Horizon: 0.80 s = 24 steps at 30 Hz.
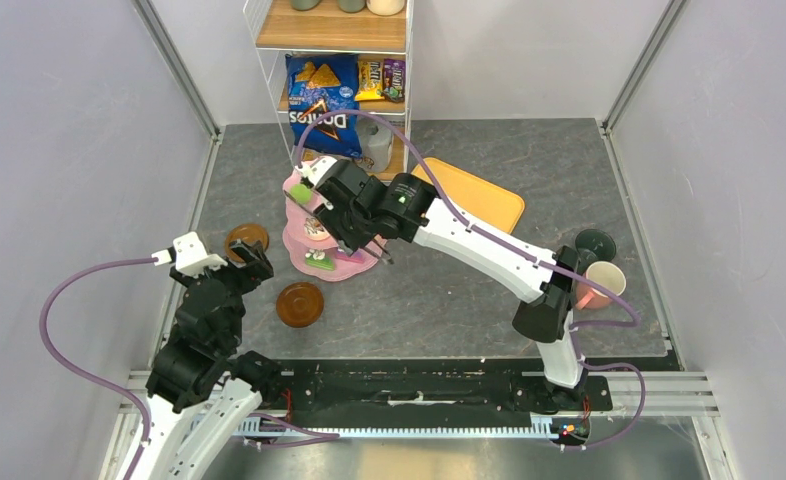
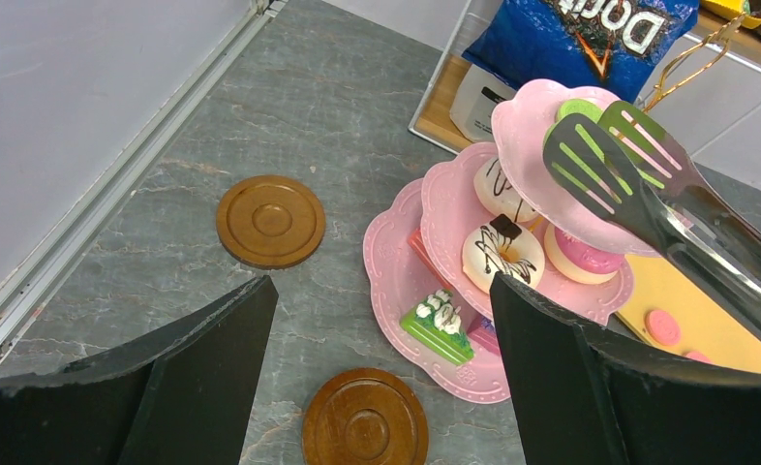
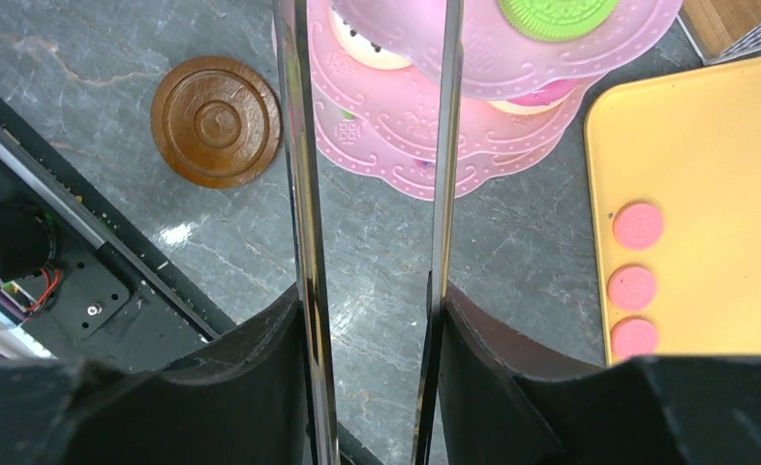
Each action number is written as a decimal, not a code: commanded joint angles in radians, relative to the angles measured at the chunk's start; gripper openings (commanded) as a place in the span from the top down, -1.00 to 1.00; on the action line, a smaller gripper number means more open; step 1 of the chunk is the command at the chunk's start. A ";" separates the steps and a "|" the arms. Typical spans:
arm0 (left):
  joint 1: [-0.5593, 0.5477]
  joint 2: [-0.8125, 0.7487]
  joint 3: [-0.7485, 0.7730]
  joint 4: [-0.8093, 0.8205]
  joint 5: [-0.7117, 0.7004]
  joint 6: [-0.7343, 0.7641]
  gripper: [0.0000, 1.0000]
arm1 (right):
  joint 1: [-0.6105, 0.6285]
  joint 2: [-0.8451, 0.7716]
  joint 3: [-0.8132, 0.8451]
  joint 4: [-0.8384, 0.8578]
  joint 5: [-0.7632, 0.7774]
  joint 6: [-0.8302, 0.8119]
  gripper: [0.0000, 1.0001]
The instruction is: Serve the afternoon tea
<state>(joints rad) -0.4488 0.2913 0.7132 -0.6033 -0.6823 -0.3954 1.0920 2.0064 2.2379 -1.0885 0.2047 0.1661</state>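
Observation:
The pink three-tier stand [image 1: 314, 262] is near the table's middle left. A green macaron [image 2: 578, 108] lies on its top tier, donuts [image 2: 502, 254] on the middle tier, and a green cake slice [image 2: 440, 325] on the bottom. My right gripper [image 3: 372, 310] is opening around the metal tongs [image 2: 638, 165], whose tips are spread just above the green macaron [image 3: 557, 12]. My left gripper [image 2: 381, 291] hangs open and holds nothing, above the table near the two brown saucers [image 2: 270, 220] [image 2: 365, 422]. Three pink macarons [image 3: 638, 225] lie on the orange tray [image 3: 715, 165].
A dark-green mug [image 1: 595, 246] and a pink mug [image 1: 601, 283] are at the right edge, beside the right arm's elbow. A wire shelf behind the stand holds a blue Doritos bag [image 1: 324, 105]. Grey walls close in both sides.

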 commanded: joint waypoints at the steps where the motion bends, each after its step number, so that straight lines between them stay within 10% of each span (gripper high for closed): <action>1: 0.006 -0.007 -0.003 0.020 -0.022 -0.026 -0.79 | -0.019 -0.003 -0.012 0.078 0.020 -0.002 -0.02; 24: 0.007 -0.003 -0.003 0.021 -0.016 -0.025 -0.79 | -0.030 -0.048 -0.067 0.120 -0.049 0.009 -0.14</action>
<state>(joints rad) -0.4488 0.2916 0.7132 -0.6033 -0.6811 -0.3954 1.0622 2.0121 2.1841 -1.0237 0.1772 0.1680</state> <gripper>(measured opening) 0.894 0.569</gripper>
